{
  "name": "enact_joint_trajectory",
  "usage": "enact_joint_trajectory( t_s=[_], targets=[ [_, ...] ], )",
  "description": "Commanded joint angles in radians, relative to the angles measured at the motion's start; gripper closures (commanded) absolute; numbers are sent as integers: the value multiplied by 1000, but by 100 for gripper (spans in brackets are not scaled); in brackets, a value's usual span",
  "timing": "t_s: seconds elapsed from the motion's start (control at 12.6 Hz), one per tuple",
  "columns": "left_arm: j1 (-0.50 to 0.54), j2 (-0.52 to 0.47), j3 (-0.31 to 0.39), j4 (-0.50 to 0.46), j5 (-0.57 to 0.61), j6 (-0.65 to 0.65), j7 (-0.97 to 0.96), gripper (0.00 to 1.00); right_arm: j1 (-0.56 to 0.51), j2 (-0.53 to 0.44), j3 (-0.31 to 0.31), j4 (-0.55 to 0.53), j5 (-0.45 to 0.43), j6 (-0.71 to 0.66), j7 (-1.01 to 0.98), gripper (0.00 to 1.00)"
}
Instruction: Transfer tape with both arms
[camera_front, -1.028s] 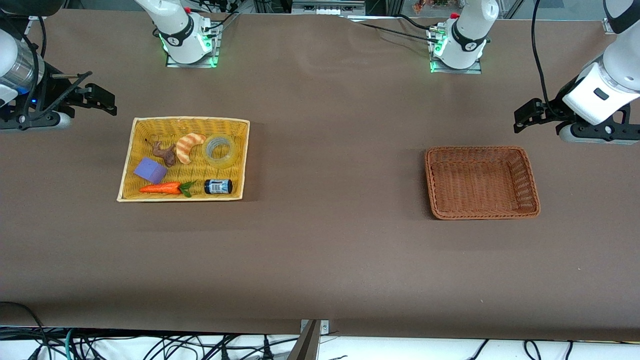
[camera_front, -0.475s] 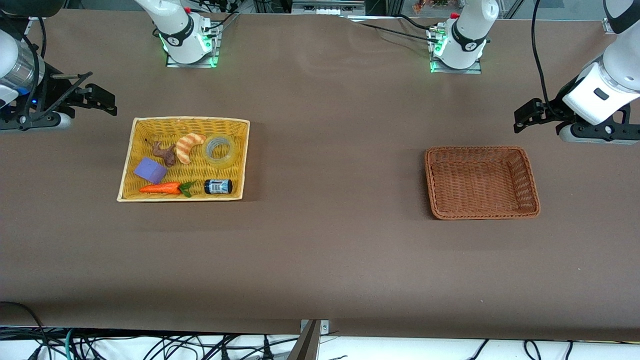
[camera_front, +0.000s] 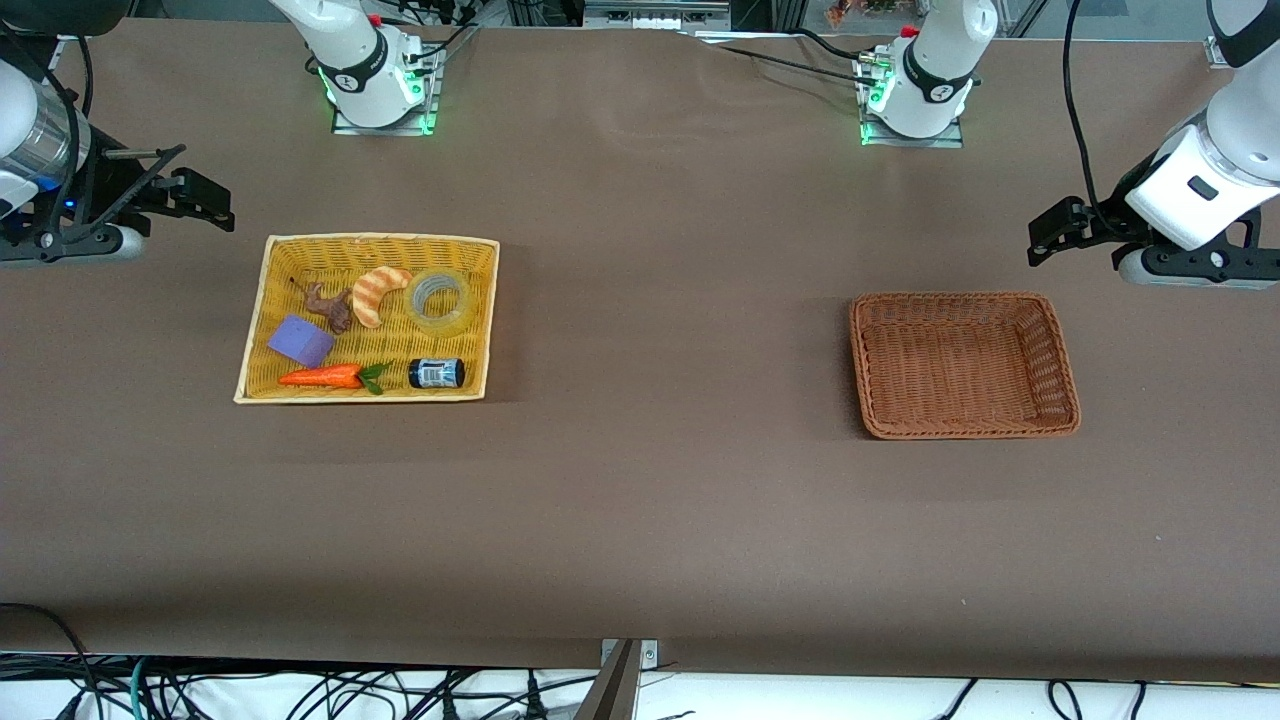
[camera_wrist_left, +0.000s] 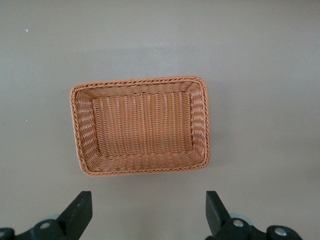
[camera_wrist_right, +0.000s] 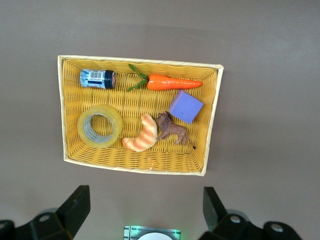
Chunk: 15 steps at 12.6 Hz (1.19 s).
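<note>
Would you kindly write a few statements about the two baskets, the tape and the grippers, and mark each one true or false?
1. The tape lies in the yellow basket. True.
2. The brown basket holds the jar. False: it holds nothing; the jar lies in the yellow basket.
3. The right gripper grips the tape. False: it is open, above the yellow basket, holding nothing.
4. The croissant lies beside the tape. True.
5. The left gripper is open above the brown basket. True.
6. The carrot lies on the bare table. False: it lies in the yellow basket, nearer the front camera than the croissant.
</note>
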Motion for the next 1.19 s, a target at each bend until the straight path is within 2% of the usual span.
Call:
enact_joint_trajectory(
  t_s=[0.0,0.16,0.32,0.55,1.11],
  targets=[
    [14,-8,-5,-5,-25,-5,32,0,0,34,12,-4,-11,18,-8,0],
    [14,-8,-5,-5,-25,-7,34,0,2,56,42,-104,-8,150,0,0],
    [14,-9,-5,-5,-25,-5,34,0,3,82,85,-253,-4,358,37,0],
    [17,-8,-5,-5,-25,-7,34,0,5,110,179,-445,-5,635,167,0],
    [17,-8,-5,-5,-25,-7,34,0,3,171,191,-695,-8,906,178,0]
  ],
)
